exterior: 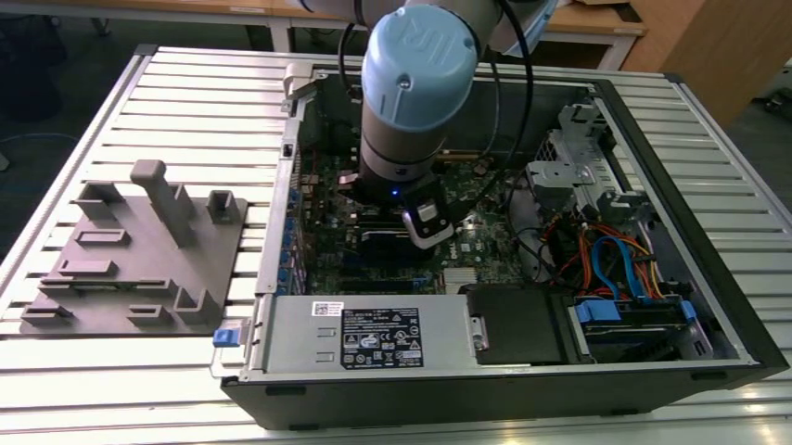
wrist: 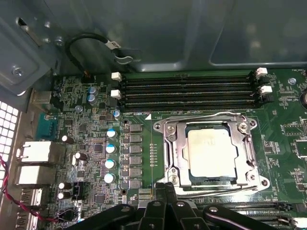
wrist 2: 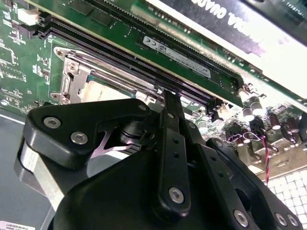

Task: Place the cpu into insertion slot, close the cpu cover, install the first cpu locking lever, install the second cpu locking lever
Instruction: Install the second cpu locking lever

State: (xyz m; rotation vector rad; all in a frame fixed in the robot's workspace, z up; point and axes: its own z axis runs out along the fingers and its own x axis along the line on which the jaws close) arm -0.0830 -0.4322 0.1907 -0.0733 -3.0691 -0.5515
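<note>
The cpu (wrist: 211, 151), a dull silver square, lies in the insertion slot (wrist: 166, 127). The silvery cpu cover (wrist: 175, 148) is down around it, and the chip shows through its window. One thin wire locking lever (wrist: 201, 116) runs along the side by the memory slots, another (wrist: 225, 190) along the opposite side. My gripper (wrist: 162, 188) is shut, with its black fingertips together at the socket's edge close to that second lever. I cannot tell whether they touch it. In the second wrist view the gripper (wrist 2: 169, 96) hides part of the cover (wrist 2: 96, 72). In the exterior view the gripper (exterior: 427, 232) hangs low over the motherboard.
Long black memory slots (wrist: 187, 88) lie beside the socket, and blue-topped capacitors (wrist: 110, 148) stand on its other side. A grey power-supply box (exterior: 359, 334) fills the case's near wall, and the drive cage with cables (exterior: 619, 269) is at the exterior view's right. A grey fixture plate (exterior: 136, 250) rests outside the case.
</note>
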